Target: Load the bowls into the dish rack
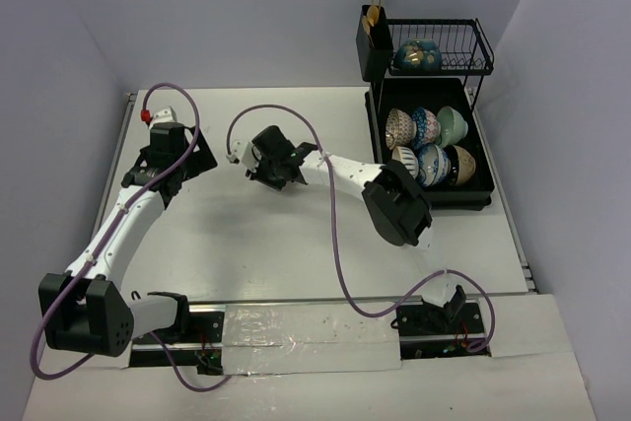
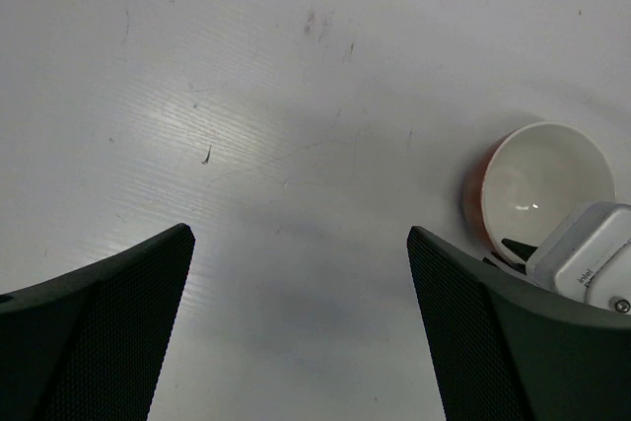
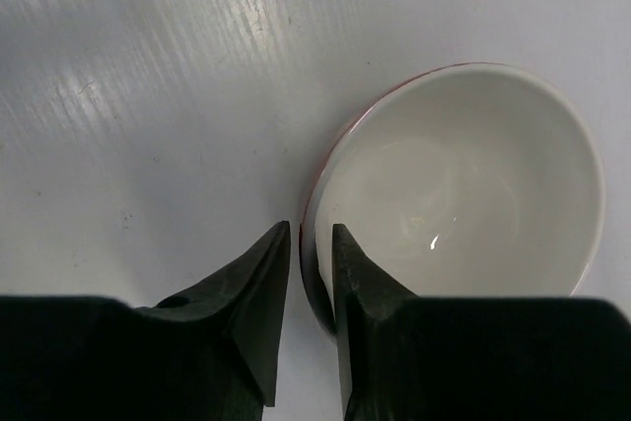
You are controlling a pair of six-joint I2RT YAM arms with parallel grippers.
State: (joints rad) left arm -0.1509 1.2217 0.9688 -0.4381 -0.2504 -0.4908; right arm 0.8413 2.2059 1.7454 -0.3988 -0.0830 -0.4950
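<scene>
As the right gripper (image 3: 308,236) pinches the white bowl (image 3: 463,184) at its rim, left of the dish rack (image 1: 434,202), the left gripper (image 2: 300,231) hovers farther left, jaws spread.

White counter (image 1: 246,244), faint scratches. Black dish rack (image 1: 434,200) stands upper right of frame. White-and-red bowl (image 3: 463,194) sits upright on bare surface, near middle.

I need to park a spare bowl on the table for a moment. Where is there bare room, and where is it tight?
Bare table lies in the middle toward the near edge, and along the far edge left of the dish rack. Crowded: the rack's lower tray, full of bowls, and around the right gripper at the white bowl.
</scene>
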